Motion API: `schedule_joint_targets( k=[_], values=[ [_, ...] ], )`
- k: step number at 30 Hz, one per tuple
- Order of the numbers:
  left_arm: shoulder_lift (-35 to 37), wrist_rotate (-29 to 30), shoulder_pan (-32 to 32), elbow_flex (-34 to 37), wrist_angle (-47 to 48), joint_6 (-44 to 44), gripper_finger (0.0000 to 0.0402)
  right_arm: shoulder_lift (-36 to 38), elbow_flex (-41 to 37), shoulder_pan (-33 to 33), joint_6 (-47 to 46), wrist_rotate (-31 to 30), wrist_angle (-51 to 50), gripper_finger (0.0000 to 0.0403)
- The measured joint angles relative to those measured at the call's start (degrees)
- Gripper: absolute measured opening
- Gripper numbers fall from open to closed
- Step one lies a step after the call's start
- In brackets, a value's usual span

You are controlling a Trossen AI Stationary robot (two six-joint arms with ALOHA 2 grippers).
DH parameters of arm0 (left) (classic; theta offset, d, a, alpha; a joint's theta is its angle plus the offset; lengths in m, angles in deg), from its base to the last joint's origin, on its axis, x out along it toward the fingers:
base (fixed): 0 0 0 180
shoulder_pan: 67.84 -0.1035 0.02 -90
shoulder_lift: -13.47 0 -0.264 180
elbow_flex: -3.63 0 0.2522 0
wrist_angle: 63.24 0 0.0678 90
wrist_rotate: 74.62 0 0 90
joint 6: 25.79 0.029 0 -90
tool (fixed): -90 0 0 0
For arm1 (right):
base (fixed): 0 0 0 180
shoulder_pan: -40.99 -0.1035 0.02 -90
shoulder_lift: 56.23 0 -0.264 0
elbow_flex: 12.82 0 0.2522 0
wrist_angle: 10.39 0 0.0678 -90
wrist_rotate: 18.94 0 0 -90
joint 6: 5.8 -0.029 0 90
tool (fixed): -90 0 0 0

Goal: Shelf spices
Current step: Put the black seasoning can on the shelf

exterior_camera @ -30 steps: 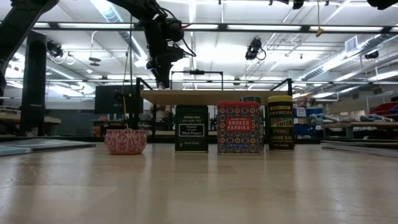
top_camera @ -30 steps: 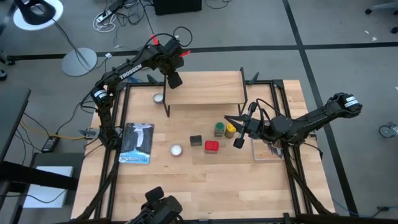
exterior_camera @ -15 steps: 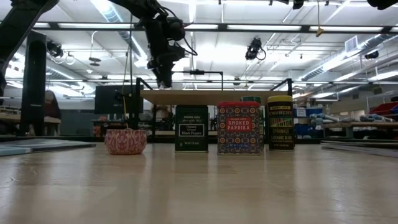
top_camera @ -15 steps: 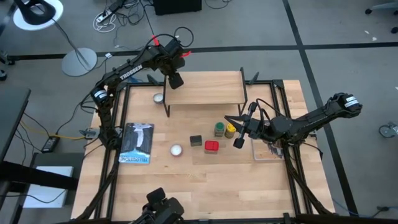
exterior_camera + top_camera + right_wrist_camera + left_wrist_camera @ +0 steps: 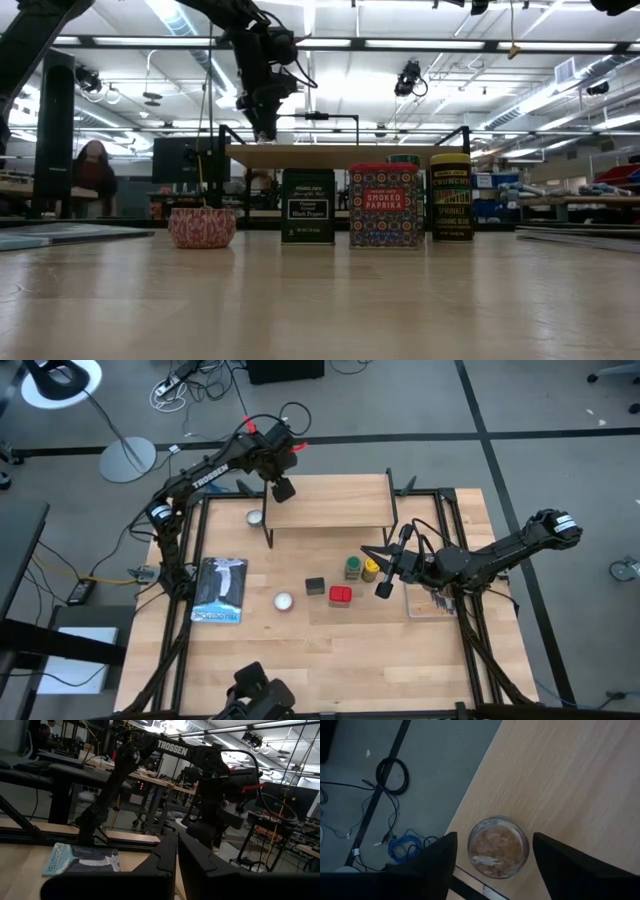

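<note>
- Landmark: the shelf, a low light-wood riser on black legs, standing at the far side of the tabletop.
- Left gripper: positioned above the shelf's left end, near its far corner. The left wrist view shows its fingers spread wide on either side of the small brownish jar; neither pad touches the jar.
- Small brownish jar: stands upright on the shelf plank, close to the left edge. It appears to be set down and released.
- Black tin: on the tabletop in front of the shelf, not yet shelved. In the low view it reads as the black pepper tin.
- Red tin: just beside the black tin, in front of the shelf; the low view shows it below the plank.
- Green-capped jar and yellow jar: side by side, in front of the shelf's right half.
- Right gripper: in front of the shelf's right end, just beside the yellow jar. The right wrist view shows its fingers pressed close together, gripping nothing.
- Step in hand: placement of the first spice appears complete; four remain below.
- Next move, as judged: lift the left gripper straight up clear of the jar, then approach one of the remaining containers with the jaws opened.
</note>
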Motion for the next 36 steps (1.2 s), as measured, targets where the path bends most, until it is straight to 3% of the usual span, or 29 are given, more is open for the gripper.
schedule_joint_targets(
  k=[17, 24, 30, 36],
  values=[
    [1.52, 0.09, 6.9, -3.67, -4.69, 0.88, 0.0264, 0.0, 0.0, -0.01, 0.18, -0.02, -0.6, 0.0018],
    [4.21, -2.32, 15.63, -3.69, -8.75, 1.04, 0.0264, 0.02, 0.0, 0.0, 0.2, -0.02, -0.96, 0.0018],
    [4.85, -2.52, 25.25, -3.36, -1.91, -1.77, 0.0252, 0.68, 0.0, -0.13, 1.87, -0.04, -1.01, 0.0018],
    [4.65, 1.14, 33.31, 4.87, -2.67, -6.83, 0.0235, 2.31, 0.0, -0.97, 3.29, -0.08, -2.34, 0.0018]
  ],
)
